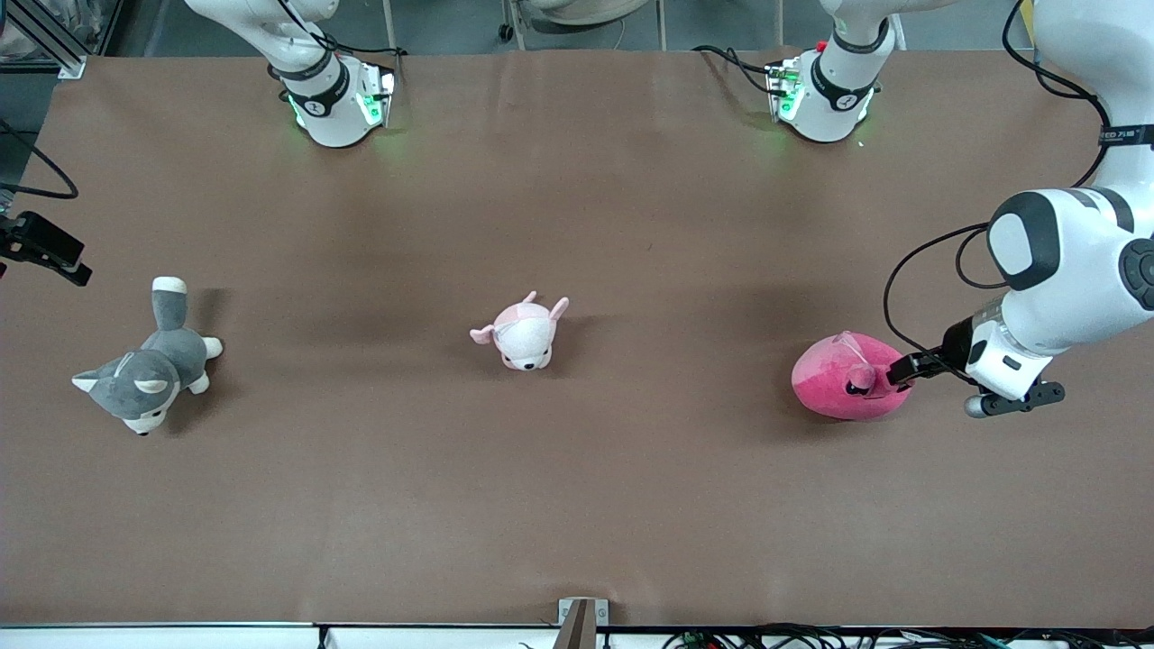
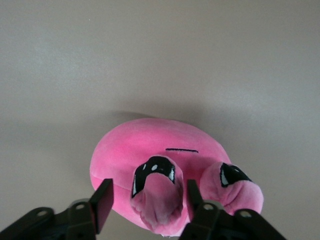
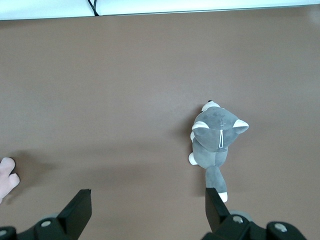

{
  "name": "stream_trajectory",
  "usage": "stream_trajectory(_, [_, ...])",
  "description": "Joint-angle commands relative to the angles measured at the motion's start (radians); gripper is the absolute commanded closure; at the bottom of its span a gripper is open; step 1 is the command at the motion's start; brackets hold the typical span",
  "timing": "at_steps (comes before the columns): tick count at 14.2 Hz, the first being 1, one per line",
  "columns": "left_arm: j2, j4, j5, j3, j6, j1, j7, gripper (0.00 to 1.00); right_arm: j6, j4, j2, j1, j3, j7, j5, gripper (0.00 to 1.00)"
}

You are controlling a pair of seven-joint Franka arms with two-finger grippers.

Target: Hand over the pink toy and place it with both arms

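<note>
The pink toy (image 1: pixel 843 379) lies on the brown table toward the left arm's end; it is a round hot-pink plush with dark angry eyes (image 2: pixel 152 170). My left gripper (image 1: pixel 904 370) is down at the toy. In the left wrist view the gripper (image 2: pixel 149 199) is open, and its two fingers straddle a plush lobe of the toy with a gap on one side. My right gripper (image 3: pixel 146 200) is open and empty, held high over the table. It shows at the left edge of the front view.
A pale pink-and-white plush animal (image 1: pixel 523 333) lies mid-table. A grey-and-white plush dog (image 1: pixel 149 365) lies toward the right arm's end and shows in the right wrist view (image 3: pixel 216 137). My black right gripper sticks in at that table end.
</note>
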Motion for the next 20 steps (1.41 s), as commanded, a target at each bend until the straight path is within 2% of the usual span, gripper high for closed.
stream_trajectory(1, [-0.020, -0.016, -0.015, -0.002, -0.005, -0.003, -0.007, 0.75, 0.003, -0.021, -0.023, -0.013, 0.009, -0.010, -0.001, 0.00])
stream_trajectory(3, [-0.024, -0.011, -0.015, -0.007, -0.016, -0.005, -0.013, 0.95, 0.005, -0.021, -0.023, -0.013, 0.009, -0.009, -0.001, 0.00])
stream_trajectory(4, [-0.029, -0.010, -0.015, -0.008, -0.019, -0.008, -0.019, 0.99, 0.005, -0.021, -0.023, -0.014, 0.009, -0.009, -0.001, 0.00])
stream_trajectory(7, [-0.059, 0.016, -0.022, -0.033, -0.062, -0.005, -0.040, 1.00, 0.005, -0.021, -0.023, -0.013, 0.009, -0.009, -0.001, 0.00])
stream_trajectory(11, [-0.081, 0.133, -0.151, -0.100, -0.250, -0.007, -0.172, 1.00, 0.003, -0.021, -0.022, -0.010, 0.011, -0.006, -0.001, 0.00])
stream_trajectory(13, [-0.084, 0.203, -0.191, -0.171, -0.297, -0.007, -0.305, 1.00, 0.008, -0.017, -0.020, -0.008, 0.011, -0.005, 0.004, 0.00])
stream_trajectory(17, [-0.078, 0.340, -0.190, -0.355, -0.320, -0.013, -0.618, 1.00, -0.001, -0.015, -0.022, 0.001, 0.011, -0.001, 0.011, 0.00])
stream_trajectory(20, [-0.066, 0.388, -0.179, -0.468, -0.308, -0.046, -0.819, 1.00, -0.001, -0.008, -0.017, 0.004, 0.009, -0.004, 0.016, 0.00])
